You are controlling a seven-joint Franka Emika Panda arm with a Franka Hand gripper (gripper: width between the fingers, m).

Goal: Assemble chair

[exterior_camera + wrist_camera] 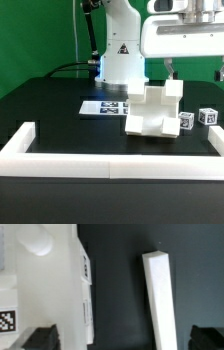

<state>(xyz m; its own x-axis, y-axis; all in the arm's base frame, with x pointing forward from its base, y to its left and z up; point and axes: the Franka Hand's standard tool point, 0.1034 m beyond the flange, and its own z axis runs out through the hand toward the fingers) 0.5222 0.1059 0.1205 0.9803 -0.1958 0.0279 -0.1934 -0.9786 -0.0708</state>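
The partly built white chair (152,112) stands mid-table, blocky, with a tag on its side. Two small tagged white parts (186,120) (208,116) lie just to its right in the exterior view. My gripper (196,68) hangs above the chair's right side and these parts, open and empty. In the wrist view the gripper (123,339) is open, with dark fingertips (42,336) at both sides. The chair's white body (45,286) with a tag corner fills one side. A long narrow white bar (160,297) lies on the black table nearer the other fingertip.
The marker board (104,106) lies flat behind the chair, in front of the robot base (120,55). A long low white barrier wall (110,166) runs along the table's front, with arms at the exterior view's left (22,138) and right.
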